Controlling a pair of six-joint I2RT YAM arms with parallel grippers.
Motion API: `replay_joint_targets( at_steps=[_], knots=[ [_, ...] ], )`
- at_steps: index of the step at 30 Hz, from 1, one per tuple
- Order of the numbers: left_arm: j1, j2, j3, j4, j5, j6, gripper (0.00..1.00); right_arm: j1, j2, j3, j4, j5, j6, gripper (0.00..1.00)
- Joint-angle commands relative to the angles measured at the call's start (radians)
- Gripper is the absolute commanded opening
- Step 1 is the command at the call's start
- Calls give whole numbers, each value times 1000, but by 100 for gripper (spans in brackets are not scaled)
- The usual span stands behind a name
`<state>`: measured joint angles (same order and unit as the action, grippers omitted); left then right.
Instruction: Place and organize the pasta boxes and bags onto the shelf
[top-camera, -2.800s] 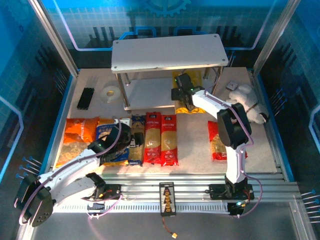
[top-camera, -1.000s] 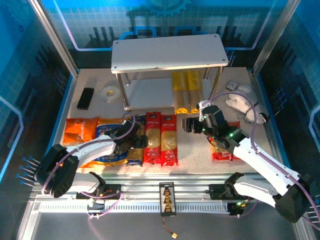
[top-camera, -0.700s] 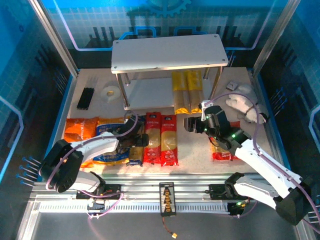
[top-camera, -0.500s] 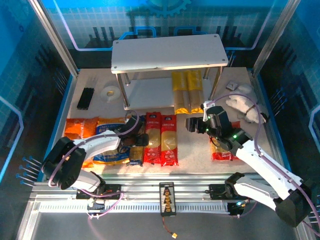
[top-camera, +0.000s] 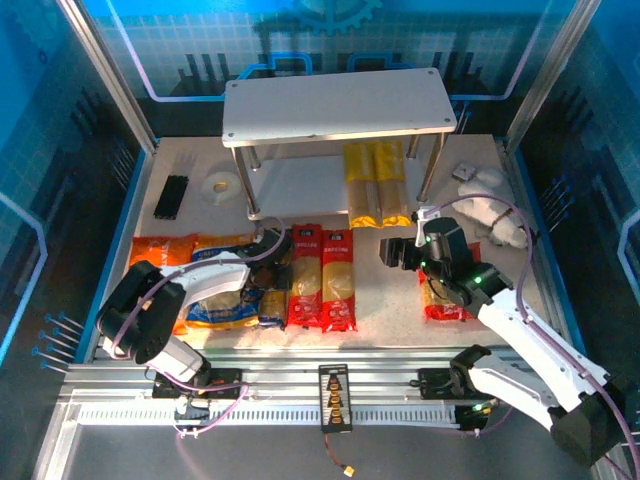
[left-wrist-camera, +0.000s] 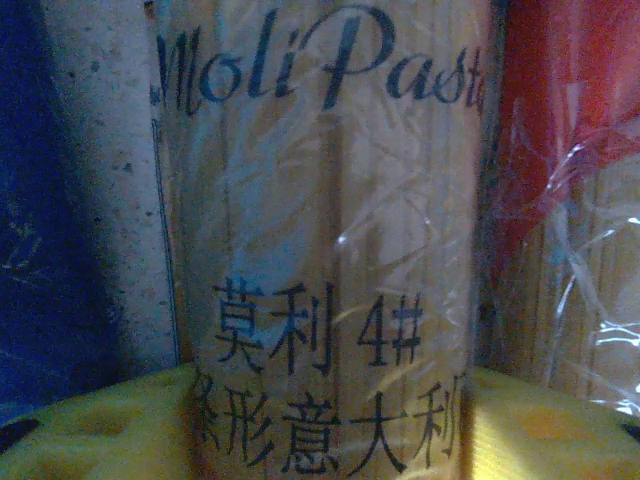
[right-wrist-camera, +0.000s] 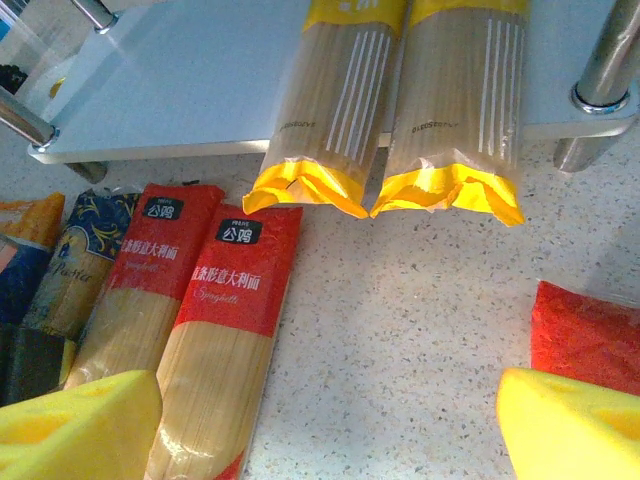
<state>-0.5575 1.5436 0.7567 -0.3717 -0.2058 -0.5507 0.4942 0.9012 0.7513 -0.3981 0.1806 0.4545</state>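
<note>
The shelf (top-camera: 335, 105) stands at the back. Two yellow pasta boxes (top-camera: 377, 185) lie side by side on its lower board (right-wrist-camera: 180, 90), ends sticking out over the front. Two red boxes (top-camera: 322, 278) lie on the table. Left of them is the blue-and-tan box (left-wrist-camera: 330, 250), and my left gripper (top-camera: 268, 282) is pressed down on it, one yellow finger (left-wrist-camera: 100, 425) against each long side. The orange bag (top-camera: 160, 260) and blue bag (top-camera: 215, 295) lie further left. My right gripper (right-wrist-camera: 330, 420) hangs open over bare table, between the red boxes and the red bag (right-wrist-camera: 590, 335).
Thin black sticks (top-camera: 172, 196) and a tape roll (top-camera: 219, 186) lie at the back left. A white plush toy (top-camera: 490, 212) and a small grey piece (top-camera: 465, 172) sit at the back right. The shelf's metal leg (right-wrist-camera: 610, 70) stands just right of the yellow boxes.
My right arm has pulled back from the shelf, leaving a second yellow box on the lower board. The left gripper came down onto the blue-and-tan box and settled there.
</note>
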Motion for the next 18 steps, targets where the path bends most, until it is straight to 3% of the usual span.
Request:
replay_joint_targets(
  at_steps=[1,5,8,18],
  knots=[
    [1,42,-43,-27,30,-5,54,-17,-29,-13,-13,-16,0,88],
    [1,-1,-44,-48,46,1,44,-21,-42,-16,-18,-16,1,88],
    [-1,-58,-38,-69,60,11,29,-23,-45,-17,-15,-21,6,88],
    [-5,-301,6,-168,55,50,25,-22,-51,-13,-19,-22,18,88]
  ],
)
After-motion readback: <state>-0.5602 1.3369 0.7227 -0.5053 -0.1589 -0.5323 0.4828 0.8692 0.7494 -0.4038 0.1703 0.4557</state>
